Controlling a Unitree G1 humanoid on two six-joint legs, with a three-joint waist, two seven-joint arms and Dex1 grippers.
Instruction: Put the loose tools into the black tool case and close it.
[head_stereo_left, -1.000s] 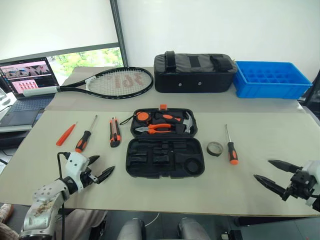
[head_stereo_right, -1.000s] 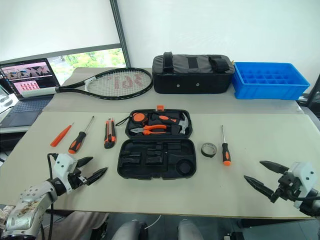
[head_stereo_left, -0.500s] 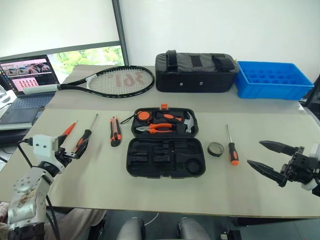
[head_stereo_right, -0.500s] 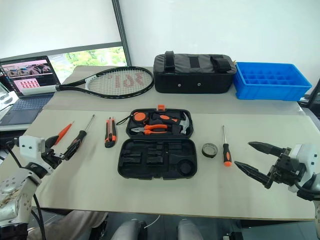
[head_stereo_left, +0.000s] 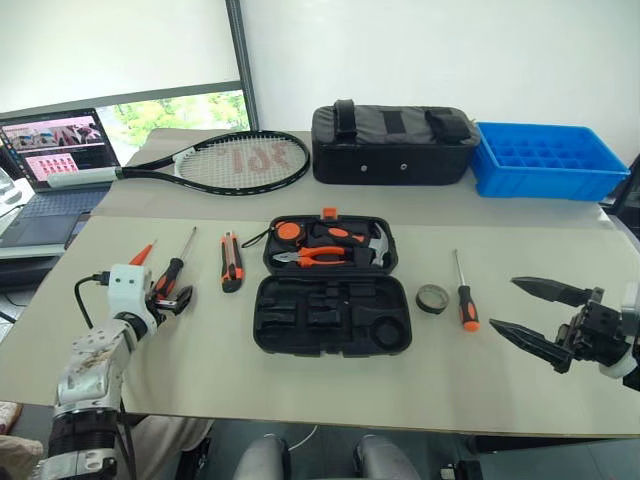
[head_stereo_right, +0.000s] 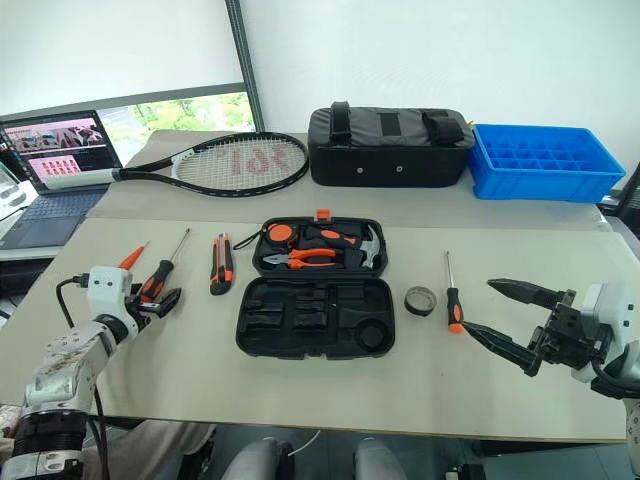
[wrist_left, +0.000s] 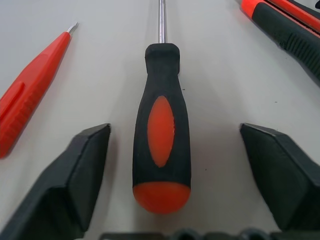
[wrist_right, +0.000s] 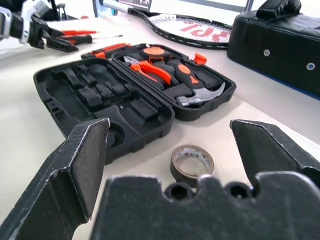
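The black tool case lies open mid-table, with pliers and a hammer in its far half and bare slots in its near half. The loose tools lie around it. To its left are a slim orange screwdriver, an orange-black screwdriver and a utility knife. To its right are a tape roll and another screwdriver. My left gripper is open, with one finger on each side of the orange-black screwdriver's handle, not touching it. My right gripper hovers open, right of the tape roll.
A tennis racket, a black fabric bag and a blue tray line the far side of the table. A laptop stands at the far left.
My left gripper moved forward and left until its fingers straddled the orange-black screwdriver's handle, and its jaws narrowed slightly. My right gripper rose and shifted left, still open.
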